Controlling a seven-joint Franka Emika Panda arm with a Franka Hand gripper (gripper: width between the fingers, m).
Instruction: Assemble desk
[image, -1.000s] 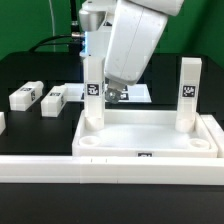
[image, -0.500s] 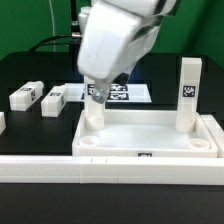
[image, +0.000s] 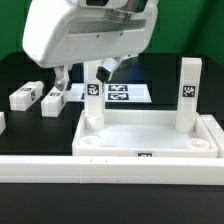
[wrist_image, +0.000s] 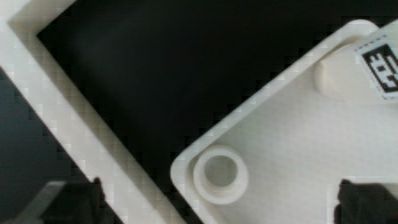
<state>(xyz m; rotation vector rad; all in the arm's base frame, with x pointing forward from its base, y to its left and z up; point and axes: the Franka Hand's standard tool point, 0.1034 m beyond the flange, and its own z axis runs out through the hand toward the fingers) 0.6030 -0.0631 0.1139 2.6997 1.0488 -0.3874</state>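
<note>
The desk top (image: 150, 128) is a white rimmed tray in the middle of the exterior view. Two white tagged legs stand upright in its far corners, one (image: 92, 102) on the exterior view's left and one (image: 188, 92) on the right. Two more legs (image: 25, 96) (image: 53, 99) lie loose on the black table to the left. My gripper (image: 82, 74) hangs open and empty beside the left standing leg, touching nothing. In the wrist view an empty round socket (wrist_image: 217, 172) lies between my fingertips (wrist_image: 365, 200), and the tagged leg (wrist_image: 365, 65) shows beside it.
A long low white rail (image: 100, 166) runs along the front of the tray and shows as a diagonal band (wrist_image: 71, 110) in the wrist view. The marker board (image: 128, 93) lies flat behind the tray. Green backdrop stands behind the black table.
The arm has swung toward the exterior view's left, staying near the left standing leg. The leg stays upright in its socket. The gripper stayed open.
</note>
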